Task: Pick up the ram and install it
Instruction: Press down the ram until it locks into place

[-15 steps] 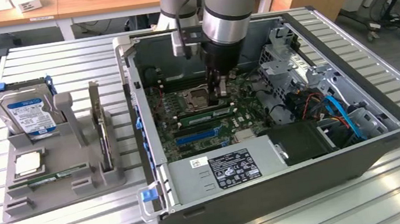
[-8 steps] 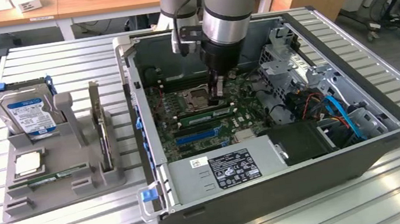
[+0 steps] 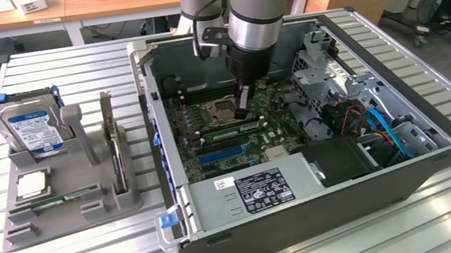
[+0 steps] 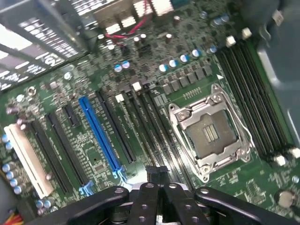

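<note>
End effector (image 3: pixel 245 106) fully closed inside PC case (image 3: pixel 442 156), nothing visibly gripped. Ram (image 3: pixel 230 128) lies in mobo slots just beside its tip; contact unclear to me. Wrist cam gives CPU socket (image 4: pixel 211 133) and blue slot (image 4: pixel 101 133) close up.

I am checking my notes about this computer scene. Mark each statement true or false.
1. The computer case is open and the arm reaches into it. True.
2. The hard drive lies inside the case. False: it stands in the grey holder, on the exterior view's left of the case.
3. No cooler covers the processor socket. True.
4. The claw is wide open. False: it is shut.
5. A card sits in the blue slot. False: the slot is empty.
</note>
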Robot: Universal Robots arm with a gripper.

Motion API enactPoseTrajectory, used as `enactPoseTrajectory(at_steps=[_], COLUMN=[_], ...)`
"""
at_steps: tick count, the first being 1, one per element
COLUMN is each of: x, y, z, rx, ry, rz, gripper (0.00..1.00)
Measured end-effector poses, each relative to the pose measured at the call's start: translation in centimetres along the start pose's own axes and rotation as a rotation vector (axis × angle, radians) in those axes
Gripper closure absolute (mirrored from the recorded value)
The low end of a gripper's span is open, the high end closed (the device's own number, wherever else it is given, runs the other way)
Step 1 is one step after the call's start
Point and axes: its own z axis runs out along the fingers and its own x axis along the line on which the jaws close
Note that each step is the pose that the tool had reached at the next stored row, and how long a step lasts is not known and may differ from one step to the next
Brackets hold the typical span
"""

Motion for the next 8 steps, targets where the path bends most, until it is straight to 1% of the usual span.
enactPoseTrajectory(at_steps=[8], x=[0.0], y=[0.0], z=[0.07], rx=[0.0051], ry=[-0.0036], rz=[0.131], gripper=[0.9])
